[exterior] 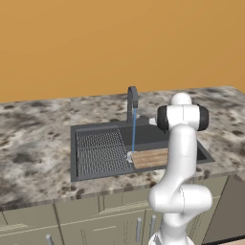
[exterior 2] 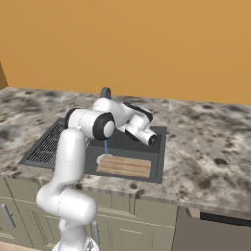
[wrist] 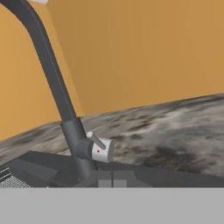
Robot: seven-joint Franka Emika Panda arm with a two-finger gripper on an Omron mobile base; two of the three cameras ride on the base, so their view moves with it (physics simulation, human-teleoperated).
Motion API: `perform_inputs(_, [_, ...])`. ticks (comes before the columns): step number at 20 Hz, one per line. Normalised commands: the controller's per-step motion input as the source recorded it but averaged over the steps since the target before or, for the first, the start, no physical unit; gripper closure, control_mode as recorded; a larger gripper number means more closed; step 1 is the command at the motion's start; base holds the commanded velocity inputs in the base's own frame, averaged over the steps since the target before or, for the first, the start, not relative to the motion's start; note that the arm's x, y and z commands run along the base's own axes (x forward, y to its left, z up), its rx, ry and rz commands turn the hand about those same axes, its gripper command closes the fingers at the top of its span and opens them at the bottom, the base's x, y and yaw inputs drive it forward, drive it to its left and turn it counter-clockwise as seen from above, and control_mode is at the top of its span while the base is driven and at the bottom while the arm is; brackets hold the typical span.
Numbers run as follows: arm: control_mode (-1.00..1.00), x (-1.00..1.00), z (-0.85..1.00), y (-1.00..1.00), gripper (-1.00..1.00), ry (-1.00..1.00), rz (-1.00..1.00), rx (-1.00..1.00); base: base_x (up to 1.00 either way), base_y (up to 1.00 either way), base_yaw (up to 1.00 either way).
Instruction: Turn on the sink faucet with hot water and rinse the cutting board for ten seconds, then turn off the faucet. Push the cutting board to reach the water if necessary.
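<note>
Now water hits cutting board left end; we keep gripper closed, empty, near faucet lever, nudge it gently.

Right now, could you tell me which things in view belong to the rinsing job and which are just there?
Part of the job:
- sink
- faucet, with its side lever
- water, running onto the board's end
- cutting board, lying in the basin
- gripper, shut

Just there:
- stone counter
- orange wall
- cabinet fronts below

One sink, one faucet, one cutting board (wooden).
</note>
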Motion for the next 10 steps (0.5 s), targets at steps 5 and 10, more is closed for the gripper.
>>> perform_inputs(5, [-1.0, 0.04, 0.0, 0.13, 1.0, 0.03, 0.0, 0.0, 0.0, 0.0, 0.0])
perform_inputs(10, [-1.0, 0.0, 0.0, 0.34, 1.0, 0.0, 0.0, -0.03, 0.0, 0.0, 0.0])
